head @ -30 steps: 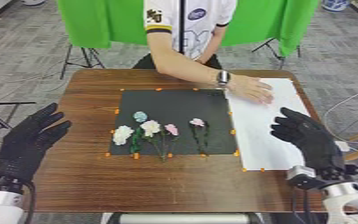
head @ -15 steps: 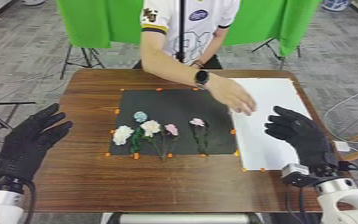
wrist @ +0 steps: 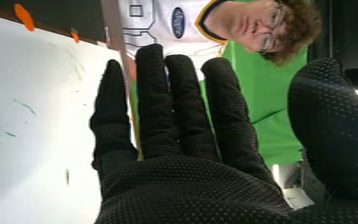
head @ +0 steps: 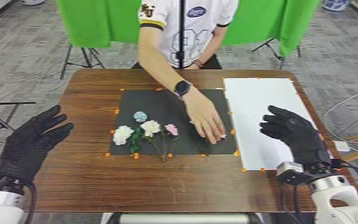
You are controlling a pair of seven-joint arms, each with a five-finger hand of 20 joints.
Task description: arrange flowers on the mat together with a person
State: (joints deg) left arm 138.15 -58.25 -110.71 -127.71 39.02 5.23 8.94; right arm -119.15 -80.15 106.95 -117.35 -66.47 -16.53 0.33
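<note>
Flowers (head: 151,128) lie on the mat (head: 158,102), left of the sheet (head: 257,125).

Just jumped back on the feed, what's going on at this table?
A person's hand is reaching down over the right part of the dark mat; whether it grips anything there is hidden. Left of it lie two white flowers, a pale blue one and a pink one. The robot holds nothing: its right hand is open by the white sheet, its left hand open off the mat's left side.
</note>
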